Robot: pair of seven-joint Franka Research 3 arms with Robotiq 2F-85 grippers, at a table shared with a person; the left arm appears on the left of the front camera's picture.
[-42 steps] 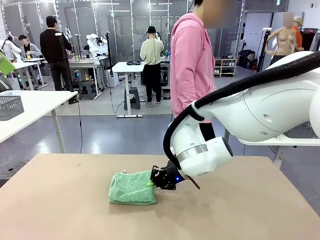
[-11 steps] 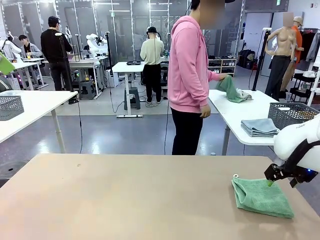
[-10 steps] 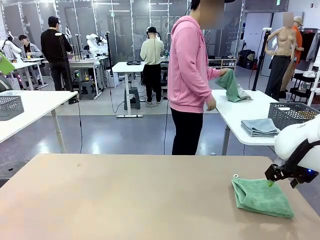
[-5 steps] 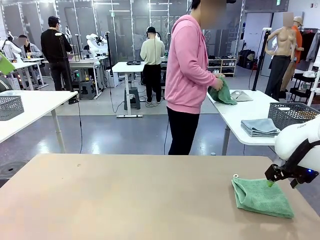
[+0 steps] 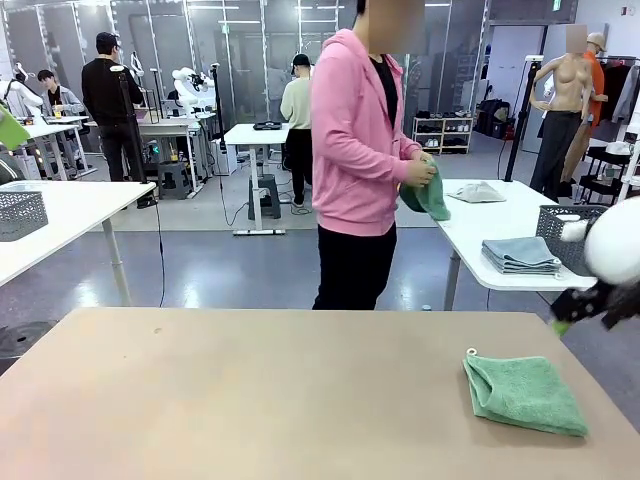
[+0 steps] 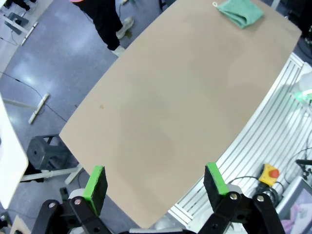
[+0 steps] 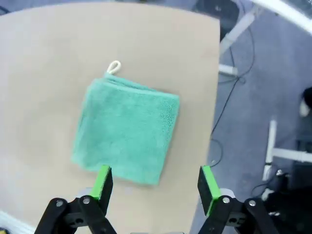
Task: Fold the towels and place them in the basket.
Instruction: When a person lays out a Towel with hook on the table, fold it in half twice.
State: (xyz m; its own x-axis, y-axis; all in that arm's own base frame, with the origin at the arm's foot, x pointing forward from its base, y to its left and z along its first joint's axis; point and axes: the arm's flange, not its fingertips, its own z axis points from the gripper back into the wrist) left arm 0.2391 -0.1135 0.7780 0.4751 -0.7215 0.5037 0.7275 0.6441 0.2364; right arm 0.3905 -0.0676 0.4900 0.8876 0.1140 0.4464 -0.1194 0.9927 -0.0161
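A folded green towel (image 5: 522,392) lies flat on the brown table (image 5: 250,400) near its right edge, its cord loop (image 7: 114,66) pointing to the far side. My right gripper (image 5: 562,322) hangs open above and to the right of this towel, holding nothing. From the right wrist, the towel (image 7: 127,130) lies below the open gripper (image 7: 155,183). My left gripper (image 6: 155,181) is open and high over the table, with the towel (image 6: 240,12) far off. A person in a pink hoodie holds a second green towel (image 5: 428,195). The dark mesh basket (image 5: 552,226) stands on the white side table.
Folded grey-blue cloths (image 5: 518,254) lie on the white side table (image 5: 470,235) beside the basket. A paler grey mesh basket (image 5: 20,213) sits on another white table at the left. The table edge (image 7: 214,97) runs close to the towel's side.
My right gripper has let go of the folded towel's corner and risen up and to the right. The person stands by the white side table with a green towel in both hands.
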